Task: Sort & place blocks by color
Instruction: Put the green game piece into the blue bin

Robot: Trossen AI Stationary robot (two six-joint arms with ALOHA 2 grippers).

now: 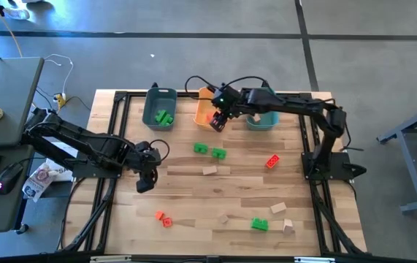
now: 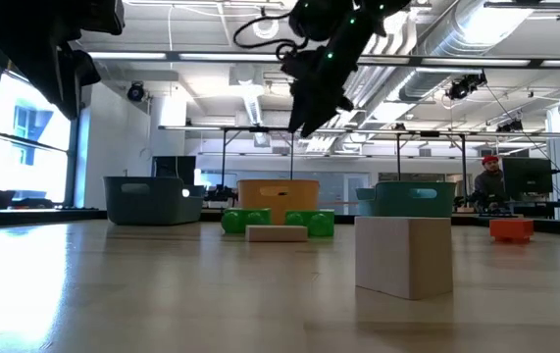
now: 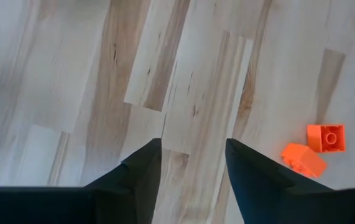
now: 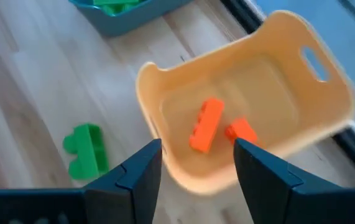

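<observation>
L gripper (image 1: 146, 183): hovers over bare counter (image 1: 193, 197) near the L side, fingers (image 3: 141, 171) apart, nothing between them. Two red-orange blocks (image 1: 163, 218) lie just toward the front edge from it, touching each other; judged the next pick on this side, since no other piece lies closer.

Teal bin (image 1: 158, 108), back L: holds green blocks (image 1: 165, 117). Colour assignment is thus set: green goes here.

Orange bin (image 4: 326, 99), back centre: two red-orange pieces (image 4: 205, 124) lie on its floor, side by side. R gripper (image 1: 217, 120) hangs directly above its near rim, fingers (image 4: 258, 168) apart, empty. Placement reads as a drop position over the matching bin.

Second teal bin (image 1: 261, 121), back R, sits partly under the R arm; a tan block is visible inside.

Loose on counter: green pair (image 1: 209, 150) mid-counter, tan block (image 1: 209, 171) beside it, red block (image 1: 272, 162) to the R, green block (image 1: 259, 224) and tan blocks (image 1: 282, 217) front R.

Clearance: bins stand in a row along the back edge, close together; mid-counter is open. Front-R blocks lie near the edge, so approach from above is judged safest.
</observation>
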